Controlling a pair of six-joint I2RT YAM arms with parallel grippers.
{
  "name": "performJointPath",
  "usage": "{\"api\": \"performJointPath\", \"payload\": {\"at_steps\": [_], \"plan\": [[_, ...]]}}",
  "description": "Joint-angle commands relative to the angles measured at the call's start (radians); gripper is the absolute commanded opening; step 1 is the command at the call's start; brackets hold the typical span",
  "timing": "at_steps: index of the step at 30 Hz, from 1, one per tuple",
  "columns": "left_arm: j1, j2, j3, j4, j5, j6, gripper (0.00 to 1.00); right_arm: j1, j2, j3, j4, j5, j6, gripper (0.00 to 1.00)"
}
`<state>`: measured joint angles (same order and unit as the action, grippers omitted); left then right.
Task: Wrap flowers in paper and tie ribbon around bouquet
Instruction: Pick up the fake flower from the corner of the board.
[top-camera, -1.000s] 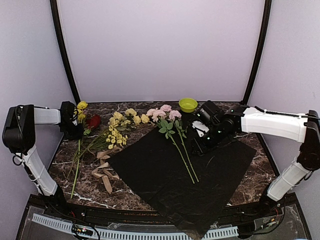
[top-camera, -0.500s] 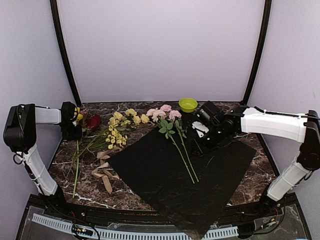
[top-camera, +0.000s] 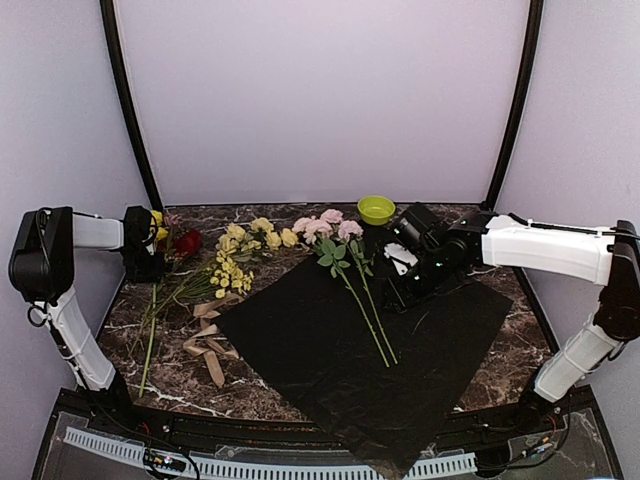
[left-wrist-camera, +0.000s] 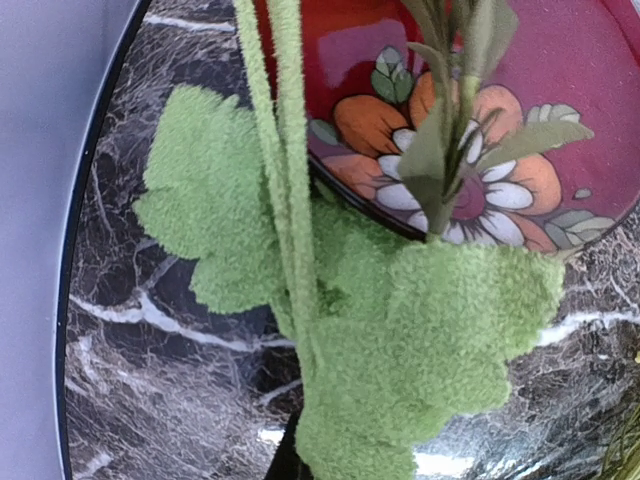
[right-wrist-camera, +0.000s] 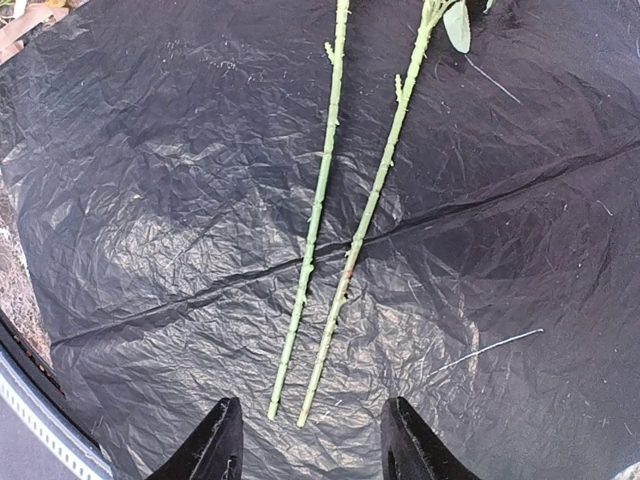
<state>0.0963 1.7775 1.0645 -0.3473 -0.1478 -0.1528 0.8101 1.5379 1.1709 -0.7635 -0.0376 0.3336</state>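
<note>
Now the left gripper (top-camera: 147, 262) sits at the far left of the table (top-camera: 500, 370) with its jaws pressed together. A yellow bloom (top-camera: 156, 217) shows just above it, and a long stem (top-camera: 148, 345) trails from below it toward the near edge. Its wrist camera is filled with fuzzy green leaves (left-wrist-camera: 430, 330) and two thin stalks (left-wrist-camera: 292, 150) over a red plate (left-wrist-camera: 560, 90) painted with orange and white blossoms; whether the jaws pinch a stalk cannot be told. The right gripper (top-camera: 397, 293) hovers over the paper (top-camera: 370, 350), its fingers (right-wrist-camera: 220, 445) spread apart with nothing between them. In its own view the cut ends of two pink flowers (top-camera: 328, 228) lie just ahead of the fingertips. Those flowers rest with their stems across the black sheet and their heads past its far edge. The yellow flowers (top-camera: 245, 245) lie on bare marble to the left of the paper. The ribbon (top-camera: 207, 345) is crumpled just beside the sheet's left corner. A green bowl (top-camera: 376, 209) stands at the far edge, near the right arm.
</note>
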Motion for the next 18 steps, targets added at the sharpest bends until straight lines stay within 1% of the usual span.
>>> {"api": "performJointPath", "payload": {"at_steps": [1,4,6,12,15,18], "plan": [[0.004,-0.008,-0.013,-0.006,-0.015,0.015,0.0,0.006,-0.019,-0.011,0.004,-0.001,-0.001,0.48],[0.003,-0.057,-0.011,-0.003,-0.032,0.005,0.0,0.007,-0.022,-0.011,-0.001,-0.001,-0.001,0.48],[0.003,-0.132,-0.027,0.028,-0.041,-0.004,0.0,0.006,-0.029,-0.012,-0.001,-0.001,0.001,0.48],[0.0,-0.464,-0.112,0.139,-0.072,-0.017,0.0,0.006,-0.055,0.004,-0.006,0.006,0.008,0.48],[-0.007,-0.615,-0.141,0.219,-0.15,0.026,0.0,0.008,-0.064,0.025,-0.01,0.016,0.013,0.48],[-0.016,-0.769,-0.18,0.34,-0.163,0.091,0.0,0.009,-0.075,0.042,-0.002,0.016,0.016,0.48]]}}
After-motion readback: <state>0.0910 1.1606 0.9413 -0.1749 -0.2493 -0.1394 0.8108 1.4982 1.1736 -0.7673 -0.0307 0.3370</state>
